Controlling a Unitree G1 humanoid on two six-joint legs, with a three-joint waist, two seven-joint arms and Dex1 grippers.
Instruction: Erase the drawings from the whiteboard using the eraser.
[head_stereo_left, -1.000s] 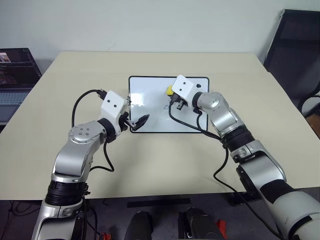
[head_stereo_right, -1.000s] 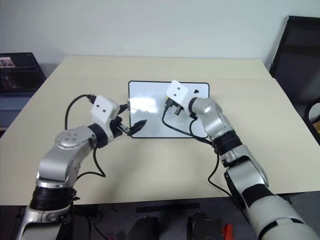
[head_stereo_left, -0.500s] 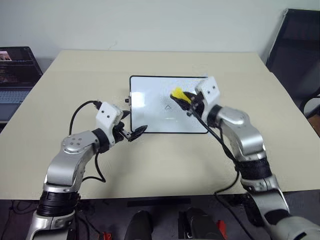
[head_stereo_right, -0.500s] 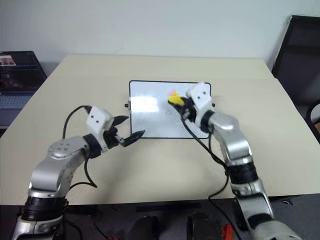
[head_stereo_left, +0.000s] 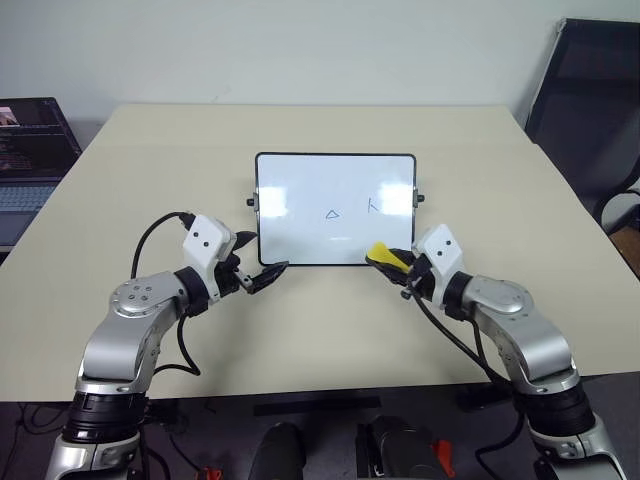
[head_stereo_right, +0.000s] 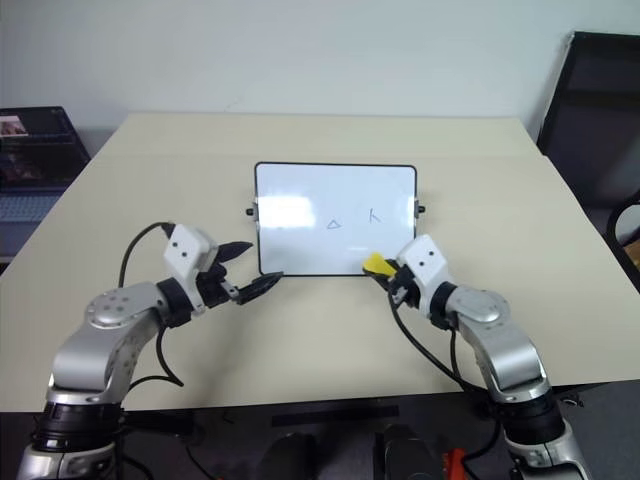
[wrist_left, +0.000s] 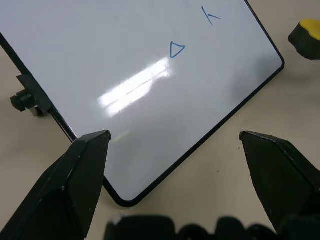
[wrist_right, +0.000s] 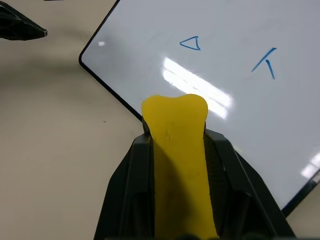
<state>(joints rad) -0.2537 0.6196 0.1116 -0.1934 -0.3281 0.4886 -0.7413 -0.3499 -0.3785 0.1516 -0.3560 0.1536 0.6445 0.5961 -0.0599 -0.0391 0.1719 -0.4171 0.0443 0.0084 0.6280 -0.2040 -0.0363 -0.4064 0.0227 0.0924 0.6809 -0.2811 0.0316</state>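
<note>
My right claw (head_stereo_left: 390, 262) is clamped tight on the eraser (head_stereo_left: 381, 254), the yellow block pinched between both black fingers and sticking out past their tips. It hovers just off the near right part of the whiteboard's (head_stereo_left: 300, 215) edge, over the bare desk (head_stereo_left: 330, 330), with the board lying just beyond it. The whiteboard rests flat near the middle of the desk, long side toward me, small black knobs on its short sides. Two blue drawings show on it: a small triangle (head_stereo_left: 332, 212) near the centre and a "k"-like mark (head_stereo_left: 372, 205) to its right, both a little farther away than the eraser and untouched by it. A bright glare patch sits on the left part of the board. My left claw (head_stereo_left: 265, 276) stands wide open and holds nothing, its tips by the board's near left corner; I cannot tell whether they touch the frame. Nothing lies between the eraser and the marks. A laptop (head_stereo_left: 30, 150) sits off the desk at far left, a dark chair (head_stereo_left: 590, 100) at far right
</note>
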